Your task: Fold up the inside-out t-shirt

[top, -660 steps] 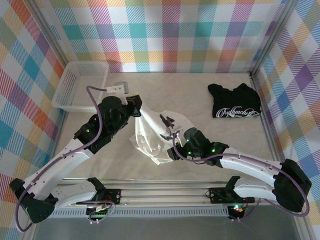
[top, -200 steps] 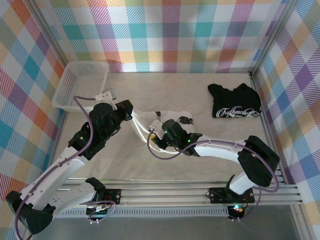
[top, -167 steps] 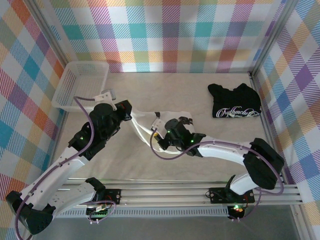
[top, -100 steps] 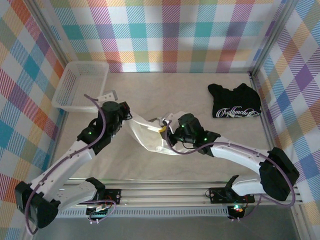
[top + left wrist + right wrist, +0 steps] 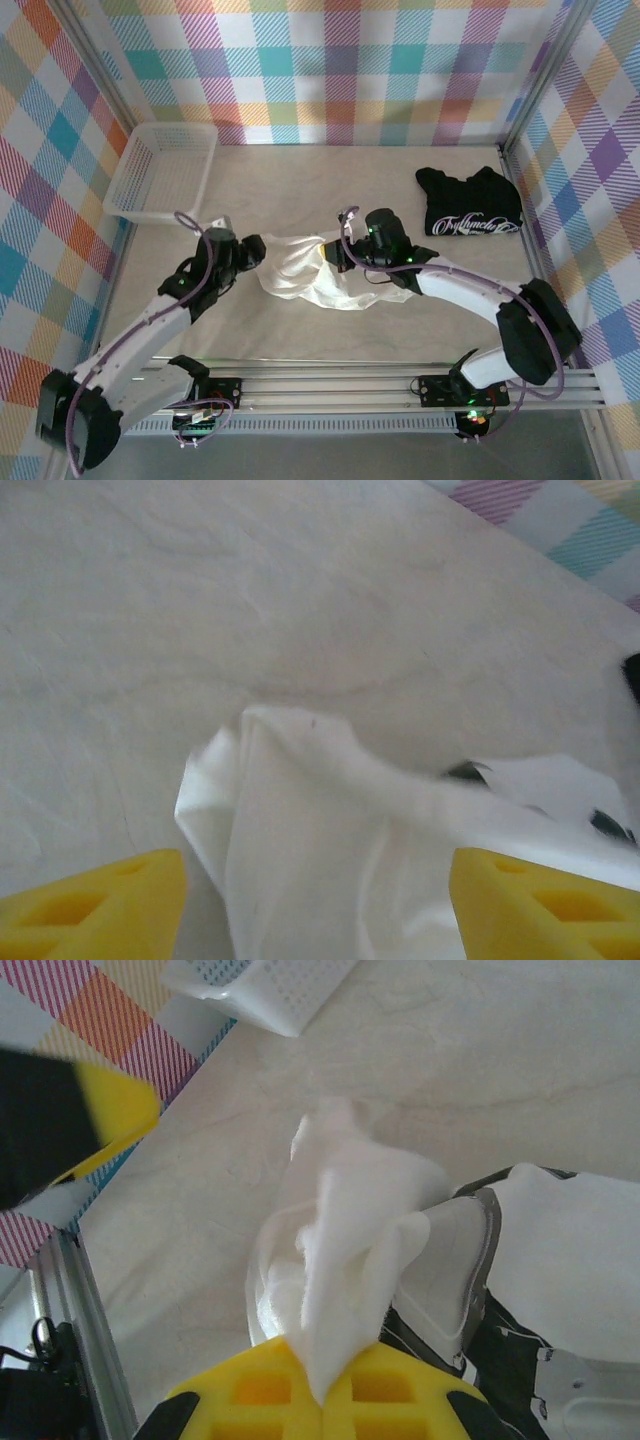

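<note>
Lying bunched mid-tabletop (image 5: 330, 190), the dark-printed cream soft-fabric inside-out t-shirt (image 5: 305, 278) is stretching roughly from 10 to 4 o'clock between the two hands. The right hand (image 5: 336, 254) is clenching a pinch of cloth at about 1 o'clock of the heap. The left hand (image 5: 256, 250) is hanging released at the 10 o'clock end, with fabric lying between its parted yellow fingers (image 5: 100, 900), so it is looking best placed to take that end.

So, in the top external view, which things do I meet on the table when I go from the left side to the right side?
white basket → left gripper → inside-out t-shirt → black t-shirt
</note>
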`<state>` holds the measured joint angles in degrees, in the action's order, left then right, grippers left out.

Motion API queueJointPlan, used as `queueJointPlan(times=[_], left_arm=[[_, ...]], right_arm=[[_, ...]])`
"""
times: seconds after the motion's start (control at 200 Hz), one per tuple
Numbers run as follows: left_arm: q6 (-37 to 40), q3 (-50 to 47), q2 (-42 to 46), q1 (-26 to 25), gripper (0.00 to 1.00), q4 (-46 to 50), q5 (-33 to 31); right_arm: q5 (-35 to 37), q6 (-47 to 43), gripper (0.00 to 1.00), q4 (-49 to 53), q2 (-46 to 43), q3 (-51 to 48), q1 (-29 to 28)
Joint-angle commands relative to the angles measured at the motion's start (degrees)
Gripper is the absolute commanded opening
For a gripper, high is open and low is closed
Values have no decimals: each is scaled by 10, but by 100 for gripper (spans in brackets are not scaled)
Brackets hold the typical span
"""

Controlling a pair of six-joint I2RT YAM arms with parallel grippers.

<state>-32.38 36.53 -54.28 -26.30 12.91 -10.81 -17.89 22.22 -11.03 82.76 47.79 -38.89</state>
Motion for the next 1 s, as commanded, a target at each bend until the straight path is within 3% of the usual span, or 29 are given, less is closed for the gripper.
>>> queueJointPlan(times=[0.0,0.085,0.22,0.425,0.555,0.72,0.84,0.88,0.905,0.995], left_arm=[[2,-43,36,-36,70,-47,69],[33,-65,26,-64,70,-95,104],[94,-31,-60,-97,70,-109,116],[183,37,-171,-140,68,-101,53],[209,69,-213,-143,62,-94,21],[225,98,-258,-143,41,-90,18],[220,121,-264,-143,8,-70,40],[209,130,-252,-142,0,-54,56],[196,137,-239,-142,0,-43,70],[114,153,-180,-123,0,-16,175]], right_arm=[[-42,37,0,-22,21,32,13],[-56,37,0,-18,34,44,21],[-73,30,0,1,39,59,32],[-82,16,0,30,32,64,41],[-87,10,0,38,30,61,43],[-89,4,0,45,28,58,44],[-62,-30,0,86,19,73,47],[-32,-62,0,124,15,89,48],[-10,-80,0,148,12,99,47],[167,-166,8,249,7,144,23]])
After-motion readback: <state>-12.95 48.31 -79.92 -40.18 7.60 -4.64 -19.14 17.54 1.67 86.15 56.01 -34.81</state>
